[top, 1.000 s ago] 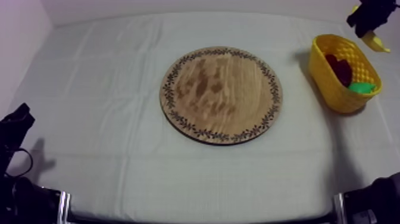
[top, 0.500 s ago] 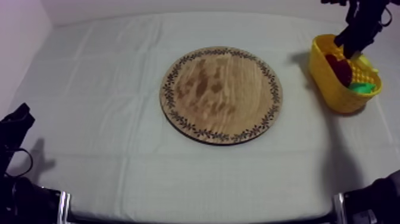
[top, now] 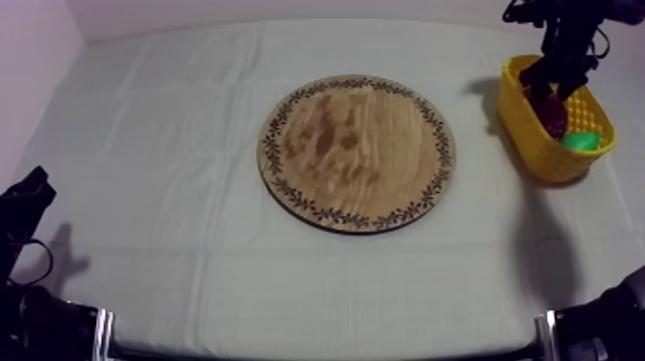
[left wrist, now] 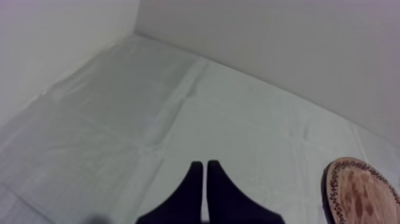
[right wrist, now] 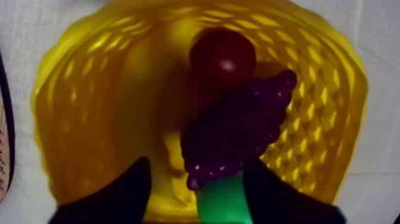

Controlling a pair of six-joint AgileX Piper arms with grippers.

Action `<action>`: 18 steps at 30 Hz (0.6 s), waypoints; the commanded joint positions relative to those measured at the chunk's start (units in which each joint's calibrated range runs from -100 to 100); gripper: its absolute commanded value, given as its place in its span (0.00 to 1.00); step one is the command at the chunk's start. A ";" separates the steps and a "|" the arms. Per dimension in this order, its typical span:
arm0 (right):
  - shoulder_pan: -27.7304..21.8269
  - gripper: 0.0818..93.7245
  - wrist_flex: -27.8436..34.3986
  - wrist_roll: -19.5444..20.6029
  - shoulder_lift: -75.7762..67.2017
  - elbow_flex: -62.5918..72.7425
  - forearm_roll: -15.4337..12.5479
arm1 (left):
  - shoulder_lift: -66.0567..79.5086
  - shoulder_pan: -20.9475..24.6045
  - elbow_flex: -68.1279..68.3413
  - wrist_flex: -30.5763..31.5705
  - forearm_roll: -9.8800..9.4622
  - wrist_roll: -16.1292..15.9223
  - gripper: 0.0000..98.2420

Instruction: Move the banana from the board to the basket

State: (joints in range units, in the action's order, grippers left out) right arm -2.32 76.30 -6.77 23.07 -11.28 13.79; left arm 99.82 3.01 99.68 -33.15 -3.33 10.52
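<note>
The right tool (top: pixel 560 84), fingers spread, hangs over the yellow basket (top: pixel 526 130) at the upper right of the frame, above a bunch of grapes (right wrist: pixel 238 128), a small red fruit (right wrist: pixel 223 56) and a green pear (right wrist: pixel 223 202). A smooth pale-yellow form beside the grapes appears to be the banana (right wrist: pixel 174 176), too hidden to tell its long axis or heading. The left tool (left wrist: pixel 205 170), fingers pressed together, rests at lower left over the counter (top: pixel 173 144), well apart from the wooden board (top: pixel 356 152) at centre

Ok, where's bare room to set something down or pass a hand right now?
The round wooden board is bare, as is the grey-white cloth between it and the left gripper. Crowded: the yellow basket, full of toy fruit, with the right gripper over it.
</note>
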 commanded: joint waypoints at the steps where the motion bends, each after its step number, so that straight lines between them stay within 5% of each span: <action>1: 0.14 0.71 -0.12 -0.03 0.03 -0.40 0.19 | 0.00 -0.01 -0.01 0.01 -0.02 0.01 0.00; 12: 0.50 0.85 0.80 -1.47 -5.27 -0.40 -1.05 | 0.00 -0.01 -0.01 0.01 -0.02 0.01 0.00; 18: 0.02 0.78 0.09 -2.41 -13.14 -0.85 -2.60 | 0.00 -0.01 -0.01 0.01 -0.02 0.01 0.00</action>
State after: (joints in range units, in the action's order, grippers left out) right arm -2.23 77.19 -9.16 12.66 -11.86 11.56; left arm 99.82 3.01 99.68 -33.15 -3.33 10.52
